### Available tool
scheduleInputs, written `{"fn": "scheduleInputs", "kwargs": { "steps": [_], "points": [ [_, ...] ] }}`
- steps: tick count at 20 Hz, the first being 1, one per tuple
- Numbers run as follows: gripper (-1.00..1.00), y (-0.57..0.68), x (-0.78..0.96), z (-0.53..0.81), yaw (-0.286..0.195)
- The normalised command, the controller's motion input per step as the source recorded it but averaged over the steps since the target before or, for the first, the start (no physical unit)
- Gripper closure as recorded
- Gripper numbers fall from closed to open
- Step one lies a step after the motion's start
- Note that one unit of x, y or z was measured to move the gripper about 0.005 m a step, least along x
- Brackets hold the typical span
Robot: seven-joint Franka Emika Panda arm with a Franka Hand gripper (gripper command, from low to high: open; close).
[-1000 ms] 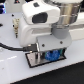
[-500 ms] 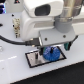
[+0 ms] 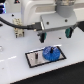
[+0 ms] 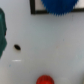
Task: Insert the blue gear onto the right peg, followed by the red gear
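The blue gear (image 3: 50, 53) lies flat on the right half of the black-bordered white plate (image 3: 33, 61). The right peg comes up through its centre hole. My gripper (image 3: 55, 37) hangs well above the table, open and empty, with its teal-tipped fingers (image 3: 42, 37) spread wide. In the wrist view the blue gear (image 4: 57, 5) and a corner of the plate (image 4: 32, 9) show at one edge. The red gear (image 4: 46, 80) lies on the white table at the opposite edge, apart from the plate. I cannot find the red gear in the exterior view.
A small dark and light block (image 3: 19, 32) stands at the back on the exterior view's left, with a black cable (image 3: 14, 22) arching over it. A small dark spot (image 4: 17, 48) marks the table. The table's edge (image 3: 7, 76) falls off at the front right.
My gripper was low over the plate with the blue gear between its fingers. It has let go and risen and moved off toward the red gear, leaving the gear on the plate.
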Motion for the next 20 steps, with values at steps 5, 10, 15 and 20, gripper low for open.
{"fn": "scheduleInputs", "kwargs": {
  "steps": [5,10,15,20],
  "points": [
    [-1.0,0.1,-0.78,-0.01,0.0],
    [-1.0,0.03,-0.7,-0.1,0.0],
    [-1.0,0.02,-0.65,-0.14,0.0],
    [-1.0,0.03,-0.5,-0.23,0.0]
  ]
}}
